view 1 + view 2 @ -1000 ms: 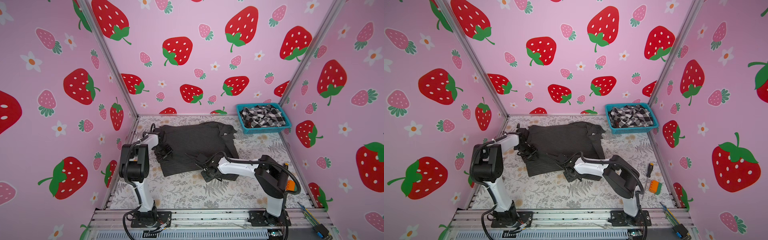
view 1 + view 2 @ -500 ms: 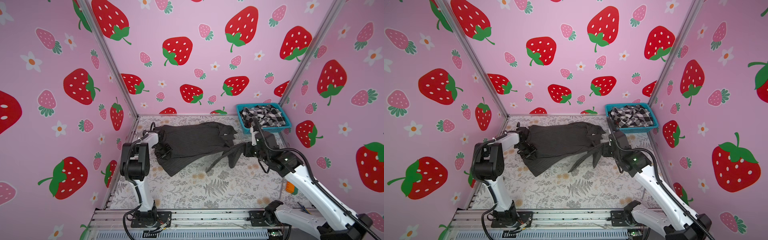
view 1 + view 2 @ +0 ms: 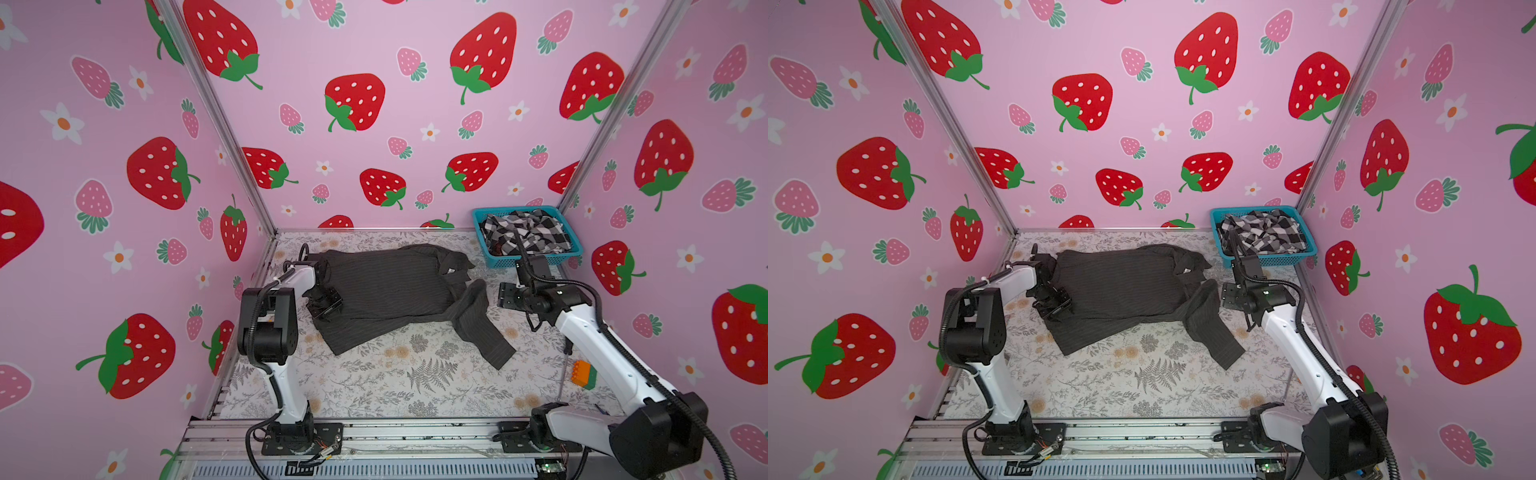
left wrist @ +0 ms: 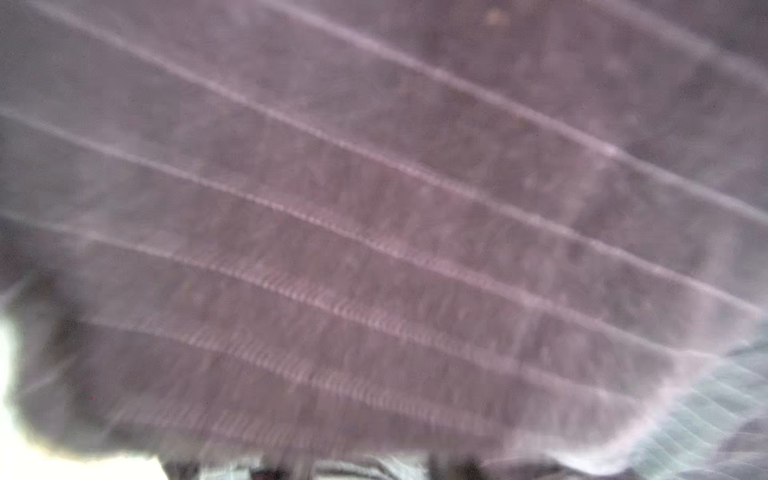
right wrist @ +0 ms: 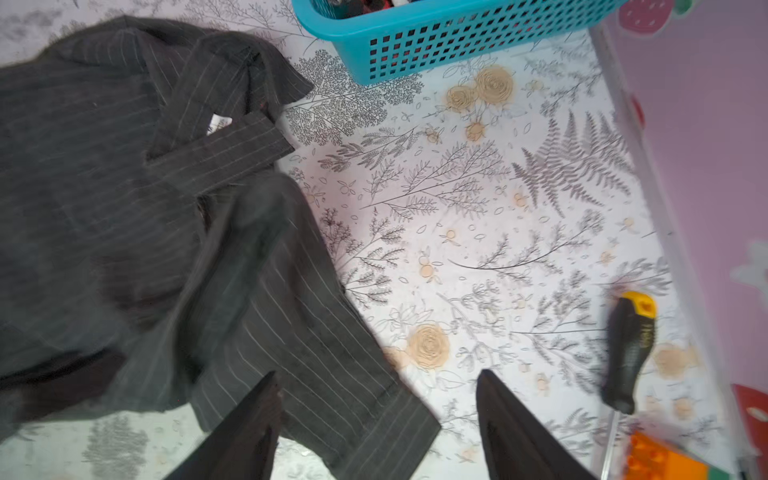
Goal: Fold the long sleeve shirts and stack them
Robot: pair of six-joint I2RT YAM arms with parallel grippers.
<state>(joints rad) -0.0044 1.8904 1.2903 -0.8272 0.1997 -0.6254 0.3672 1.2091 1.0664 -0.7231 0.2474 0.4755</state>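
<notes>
Right gripper point(image 5: 378, 374) hangs above the floral table cover point(image 5: 478, 187), its two dark fingers point(image 5: 257, 415) spread wide and gripping nothing. Just beside it, towards the left arm, lies the dark charcoal pinstriped shirt point(image 3: 390, 286). The shirt is spread mostly flat, with one long sleeve point(image 3: 478, 324) flung out and its cuff flat on the table near the gripper. Left gripper point(image 3: 326, 301) sits on the shirt's left edge. Cloth blankets its wrist camera, so I cannot tell whether its jaws are parted or pinching. Beyond the right gripper, a blue basket point(image 3: 536, 259) holds the black-and-white checked shirt point(image 3: 528, 235), crumpled.

The pinstriped cloth looks thin, light and limp — likely to sag and slide rather than keep a crease. I would judge the cuff or the shoulder seam the firmest places to pinch. A white label point(image 5: 218, 124) shows inside the collar — its print is too small to read. Writing on the screwdriver handle point(image 5: 629, 349) near the right gripper is blurred.
</notes>
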